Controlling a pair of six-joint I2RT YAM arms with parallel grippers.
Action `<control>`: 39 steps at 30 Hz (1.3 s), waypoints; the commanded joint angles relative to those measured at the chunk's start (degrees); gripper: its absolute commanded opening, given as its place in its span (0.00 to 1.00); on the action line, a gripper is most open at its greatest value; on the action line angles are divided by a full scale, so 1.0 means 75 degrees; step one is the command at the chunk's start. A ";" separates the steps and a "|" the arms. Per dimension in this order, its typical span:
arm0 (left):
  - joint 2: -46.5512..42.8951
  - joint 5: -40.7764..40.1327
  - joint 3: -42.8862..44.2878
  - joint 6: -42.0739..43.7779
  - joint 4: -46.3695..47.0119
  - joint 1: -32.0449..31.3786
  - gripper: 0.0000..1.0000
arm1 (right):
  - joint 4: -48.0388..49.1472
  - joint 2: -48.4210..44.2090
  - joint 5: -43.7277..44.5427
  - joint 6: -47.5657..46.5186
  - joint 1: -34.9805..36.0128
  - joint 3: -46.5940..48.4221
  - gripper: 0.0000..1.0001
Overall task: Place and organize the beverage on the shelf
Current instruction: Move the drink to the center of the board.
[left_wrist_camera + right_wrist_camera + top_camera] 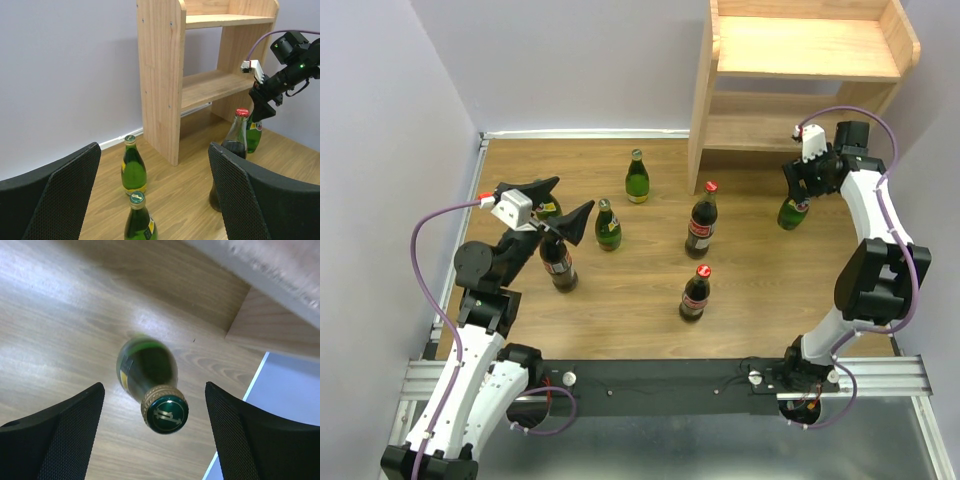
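Green bottle (148, 371) sits untouched between wide-spread right fingers (55, 435) near the shelf (702, 100); left fingers (50, 195) gape empty.

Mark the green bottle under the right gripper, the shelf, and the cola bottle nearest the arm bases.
green bottle (149, 371): right wrist view, body.
shelf (805, 45): top external view, top board.
nearest cola bottle (695, 294): top external view, label.

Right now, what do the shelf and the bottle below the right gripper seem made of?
Shelf: pale wood, matte, grain visible. Green bottle: likely glass, glossy, translucent green with highlights. Its cap: probably metal, going by the ridged gold skirt.
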 commanded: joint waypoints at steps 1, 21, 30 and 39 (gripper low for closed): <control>-0.0020 0.0144 -0.0016 0.0113 0.0089 -0.0034 0.96 | 0.0672 -0.0295 0.0048 0.0369 -0.0015 -0.0248 0.88; -0.0196 0.0191 -0.0004 0.0125 0.0101 -0.0046 0.96 | 0.3403 -0.3436 -0.0862 0.1623 -0.0809 -0.3986 0.93; -0.0231 0.0202 0.0007 0.0125 0.0101 -0.0070 0.96 | 0.4224 -0.3274 -0.4037 0.0537 -0.2252 -0.5252 0.94; -0.0219 0.0179 -0.0016 0.0148 0.0113 -0.0081 0.96 | 0.5021 -0.1903 -0.5003 -0.0251 -0.2300 -0.5160 0.93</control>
